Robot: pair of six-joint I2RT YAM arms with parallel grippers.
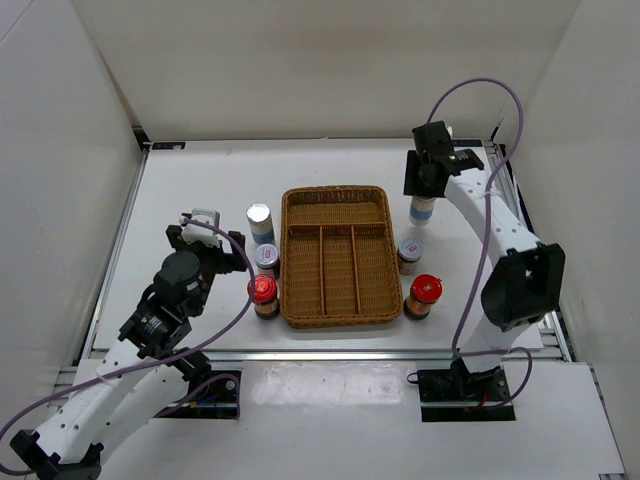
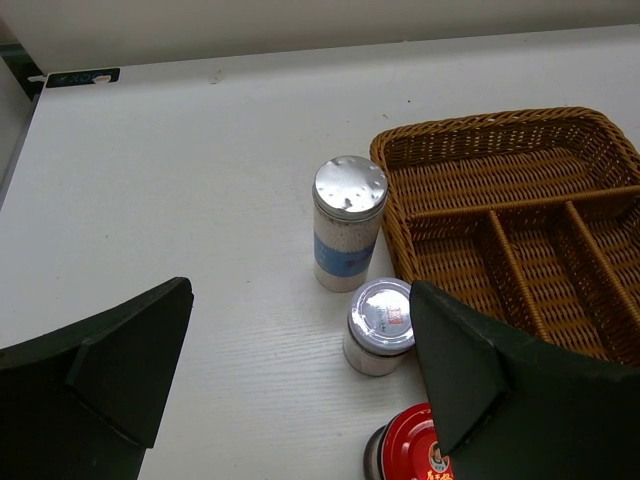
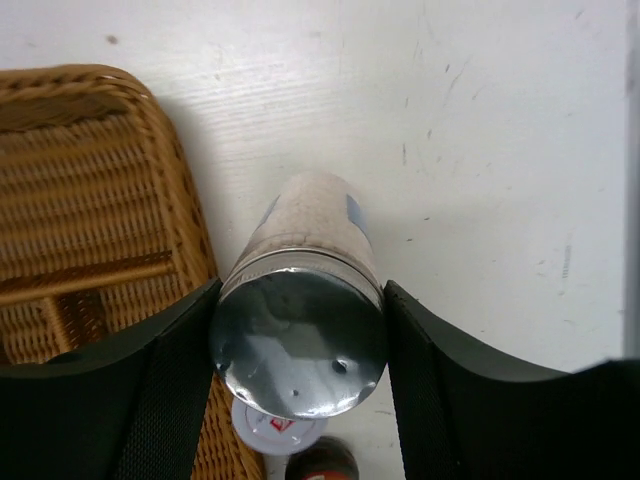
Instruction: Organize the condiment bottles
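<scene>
My left gripper (image 1: 205, 225) stands wide open, holding nothing, near the silver-capped bottle (image 1: 260, 222), short jar (image 1: 266, 258) and red-capped bottle (image 1: 264, 293) left of the wicker tray (image 1: 335, 194). On the tray's right, my right gripper (image 1: 428, 182) is closed on the second silver-capped bottle (image 3: 305, 230).

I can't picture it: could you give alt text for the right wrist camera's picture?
Seen from above, the right hand is closed on a silver-capped bottle, gripping it at the cap from both sides. A wicker tray lies to its left on the white table, and a smaller jar lid peeks out below the bottle.
</scene>
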